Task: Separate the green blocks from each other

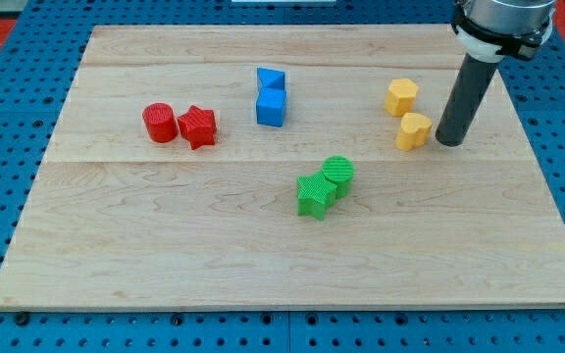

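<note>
A green star block (pixel 315 194) and a green cylinder (pixel 338 175) sit touching each other near the middle of the wooden board (pixel 165 255), the cylinder up and to the right of the star. My tip (pixel 449 141) rests on the board at the view's right, well to the upper right of the green pair. It stands just right of a yellow block (pixel 413 129), close to it or touching it.
A yellow hexagon block (pixel 401 96) lies above the lower yellow block. A blue triangle (pixel 270 79) and blue cube (pixel 271 107) touch at the top centre. A red cylinder (pixel 160 123) and red star (pixel 197 126) touch at the left.
</note>
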Controlling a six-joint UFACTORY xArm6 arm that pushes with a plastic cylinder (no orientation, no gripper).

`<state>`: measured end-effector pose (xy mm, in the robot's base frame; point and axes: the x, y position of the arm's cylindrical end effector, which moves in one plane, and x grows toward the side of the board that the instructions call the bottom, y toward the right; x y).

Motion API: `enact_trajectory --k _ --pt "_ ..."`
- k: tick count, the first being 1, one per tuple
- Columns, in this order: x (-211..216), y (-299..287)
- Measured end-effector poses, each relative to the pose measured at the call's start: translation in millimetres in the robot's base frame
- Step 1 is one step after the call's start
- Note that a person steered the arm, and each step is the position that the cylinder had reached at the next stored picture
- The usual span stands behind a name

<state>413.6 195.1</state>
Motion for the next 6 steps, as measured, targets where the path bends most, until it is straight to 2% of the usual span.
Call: enact_trajectory --k 2,3,4,5,6 --pt "42.0 -60.8" --pt "84.3 -51.7" --pt "131.6 -91.4" --pt "110.5 -165.6" --pt "97.1 -149.2"
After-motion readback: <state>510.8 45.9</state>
